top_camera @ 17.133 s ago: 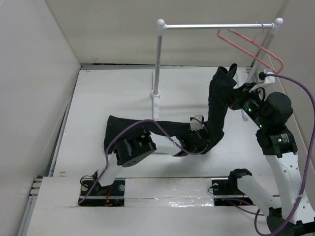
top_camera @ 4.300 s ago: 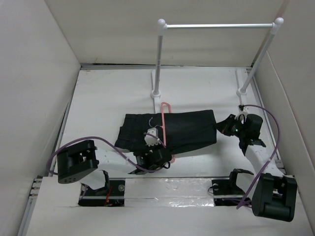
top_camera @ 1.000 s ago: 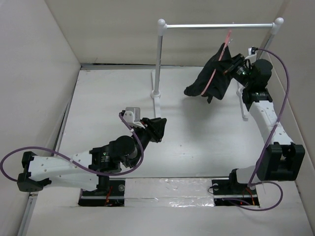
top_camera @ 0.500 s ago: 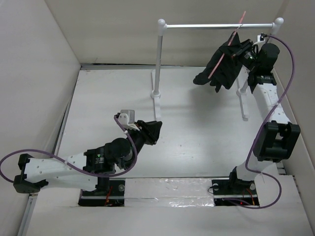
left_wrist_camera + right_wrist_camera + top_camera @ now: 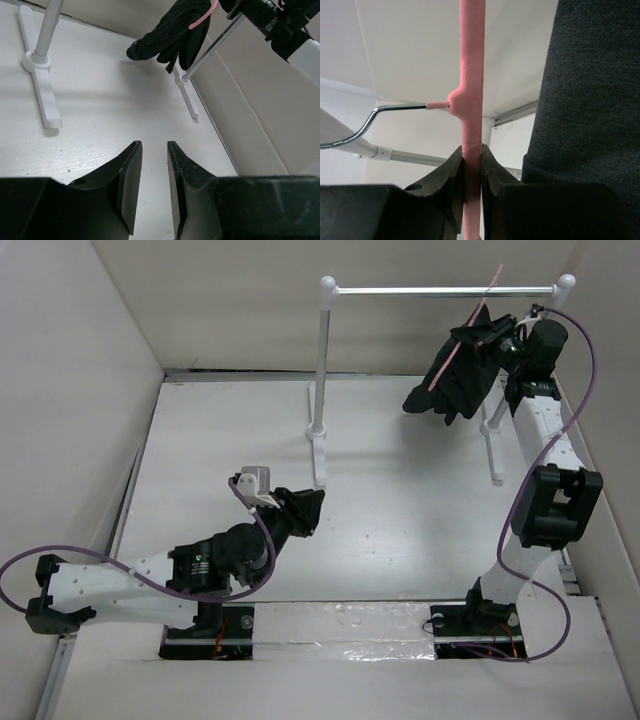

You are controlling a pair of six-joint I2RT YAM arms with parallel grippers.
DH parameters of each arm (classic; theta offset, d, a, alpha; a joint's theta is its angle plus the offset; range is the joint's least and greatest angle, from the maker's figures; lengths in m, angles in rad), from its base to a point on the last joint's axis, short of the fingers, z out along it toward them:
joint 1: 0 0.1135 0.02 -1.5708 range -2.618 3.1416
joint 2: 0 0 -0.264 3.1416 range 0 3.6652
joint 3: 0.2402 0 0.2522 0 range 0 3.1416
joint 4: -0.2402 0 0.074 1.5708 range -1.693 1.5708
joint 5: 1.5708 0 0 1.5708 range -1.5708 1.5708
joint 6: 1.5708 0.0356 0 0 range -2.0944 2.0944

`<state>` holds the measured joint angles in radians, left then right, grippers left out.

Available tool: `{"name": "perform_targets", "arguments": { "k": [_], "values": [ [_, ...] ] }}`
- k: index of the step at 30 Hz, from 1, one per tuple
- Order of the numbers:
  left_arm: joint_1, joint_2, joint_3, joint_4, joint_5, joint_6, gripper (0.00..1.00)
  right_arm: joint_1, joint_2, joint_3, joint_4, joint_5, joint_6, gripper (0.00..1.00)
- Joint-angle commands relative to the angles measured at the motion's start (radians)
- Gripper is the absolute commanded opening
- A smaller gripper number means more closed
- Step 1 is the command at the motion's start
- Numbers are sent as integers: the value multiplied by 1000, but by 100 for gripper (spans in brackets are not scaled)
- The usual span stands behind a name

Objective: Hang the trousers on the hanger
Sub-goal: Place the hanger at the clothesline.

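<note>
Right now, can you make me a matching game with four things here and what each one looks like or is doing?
Things:
1. trousers
2. hanger
3. left gripper
4. rail

Descriptions:
A. white, standing on the table
B. pink, pinched by the right gripper
C. black, up off the table
D. high over the table, holding nothing

Pairs: 1-C, 2-B, 3-D, 4-A

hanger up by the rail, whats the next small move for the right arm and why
Probably lower the right gripper slightly so the hook settles over the rail, before opening. It clamps the hanger, the trousers hang on it, and the hook looks just above the rail, not clearly seated.
</note>
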<state>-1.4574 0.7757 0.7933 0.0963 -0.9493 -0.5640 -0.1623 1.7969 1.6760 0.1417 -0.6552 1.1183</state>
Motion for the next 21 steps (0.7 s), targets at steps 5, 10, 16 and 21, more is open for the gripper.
{"name": "perform_targets", "arguments": {
  "k": [5,10,16,21],
  "values": [
    [3,-56,-58,46,21,-10,25,1,-1,56,197,-38,-7,11],
    [3,-32,-3,1,-17,12,29,1,-66,-41,220,-4,-60,78],
    [3,-15,24,19,-23,50,43,-28,-217,-182,190,81,-166,100],
    [3,-20,-26,101,-47,76,62,-17,-422,-287,30,294,-403,100]
  ]
}}
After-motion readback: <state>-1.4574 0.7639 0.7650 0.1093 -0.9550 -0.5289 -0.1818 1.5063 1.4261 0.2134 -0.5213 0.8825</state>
